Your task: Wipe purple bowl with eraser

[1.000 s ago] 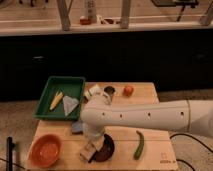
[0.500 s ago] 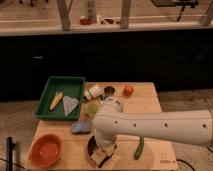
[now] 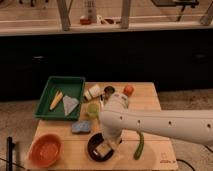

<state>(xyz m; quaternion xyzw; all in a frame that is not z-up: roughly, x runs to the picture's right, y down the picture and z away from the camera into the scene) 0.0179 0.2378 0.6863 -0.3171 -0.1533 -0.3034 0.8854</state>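
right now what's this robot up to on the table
The robot's white arm reaches in from the right and bends down over the purple bowl at the table's front edge. Its end effector is above the bowl with the eraser, a small tan block, so it appears to be there to wipe the bowl. The orange bowl, blue sponge and green tray sit untouched nearby.

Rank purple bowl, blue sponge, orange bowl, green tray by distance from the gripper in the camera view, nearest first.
The gripper is above the bowl at the table's front edge.
1. purple bowl: right under the gripper.
2. blue sponge: just behind and image-left of the bowl.
3. orange bowl: front image-left corner.
4. green tray: back image-left, farthest.
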